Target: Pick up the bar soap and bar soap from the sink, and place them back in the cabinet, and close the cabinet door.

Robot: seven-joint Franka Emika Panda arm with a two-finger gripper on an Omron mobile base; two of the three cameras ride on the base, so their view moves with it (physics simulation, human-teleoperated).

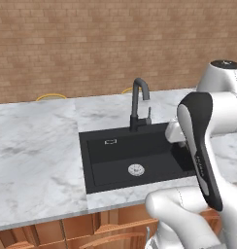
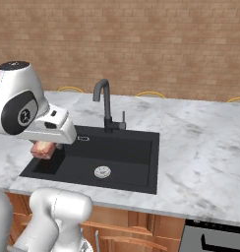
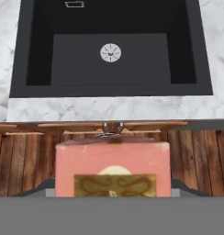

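In front of the sink (image 2: pixel 141 142) | hand (image 2: pixel 45 147) grips pink bar soap (image 3: pixel 113 167); soap between fingers

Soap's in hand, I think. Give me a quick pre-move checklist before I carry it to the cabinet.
1. Pink bar soap sits between the jaws of the gripper: ok, it shows right at the hand camera and under the hand in the right base view.
2. Bar lifted clear of the sink: ok, the basin lies ahead of it.
3. Faucet out of the way: ok, it stands apart at the back rim.
4. Second, orange bar located: not ok, the visible basin floor holds only the drain.
5. Cabinet and door position: cannot tell.
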